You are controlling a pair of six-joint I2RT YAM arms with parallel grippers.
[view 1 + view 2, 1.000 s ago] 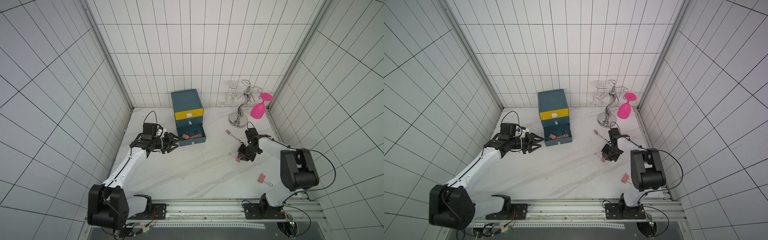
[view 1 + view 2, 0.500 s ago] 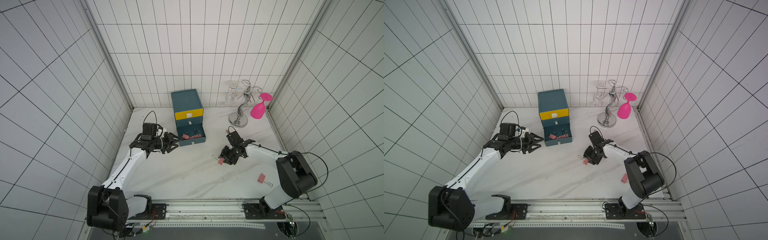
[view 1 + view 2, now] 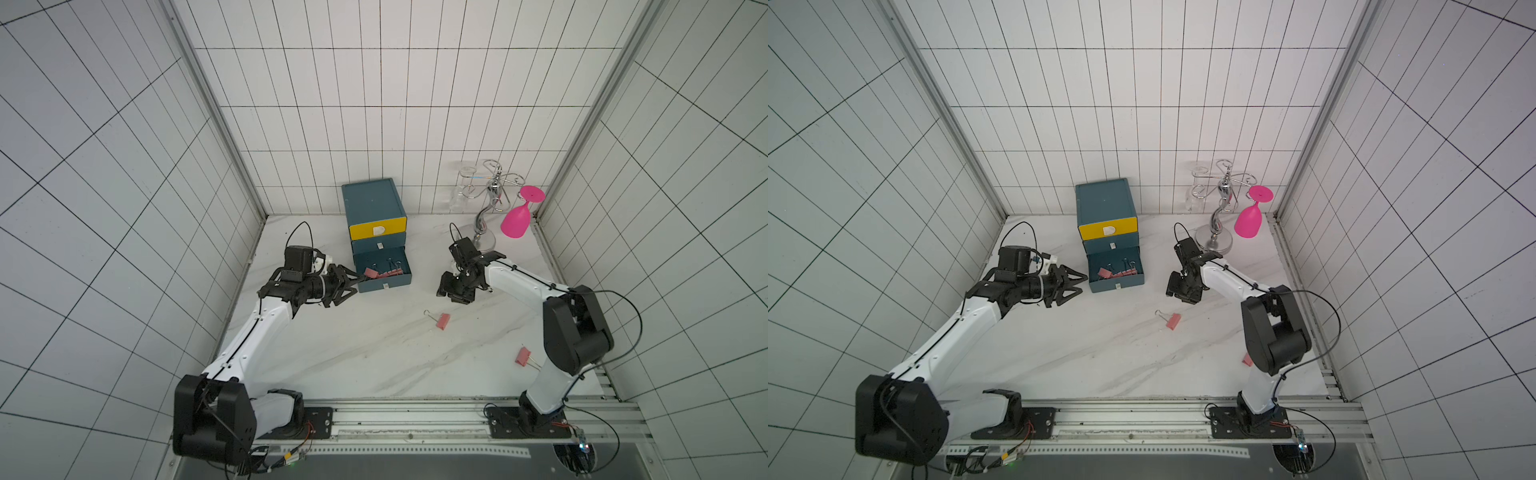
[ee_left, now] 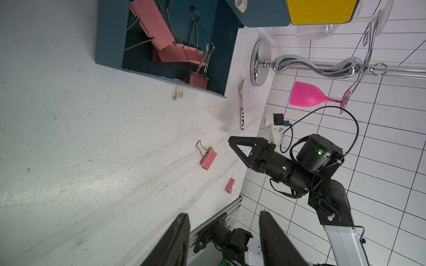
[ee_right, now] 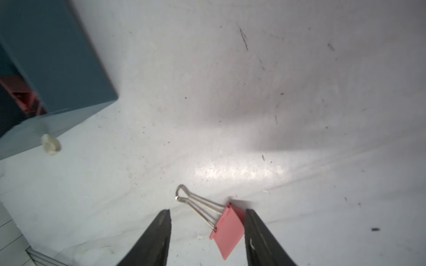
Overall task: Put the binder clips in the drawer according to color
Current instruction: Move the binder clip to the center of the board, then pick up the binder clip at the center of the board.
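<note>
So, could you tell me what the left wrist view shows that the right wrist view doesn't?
Only left wrist: chrome glass stand, pink wine glass, metal fork, the salmon-pink binder clip nearest the rail, the left arm's open fingers. Only right wrist: the teal drawer's outer wall on the right arm's side. Both: the other loose salmon-pink binder clip on the white marble table, the drawer's white knob, the right arm's open fingers.
</note>
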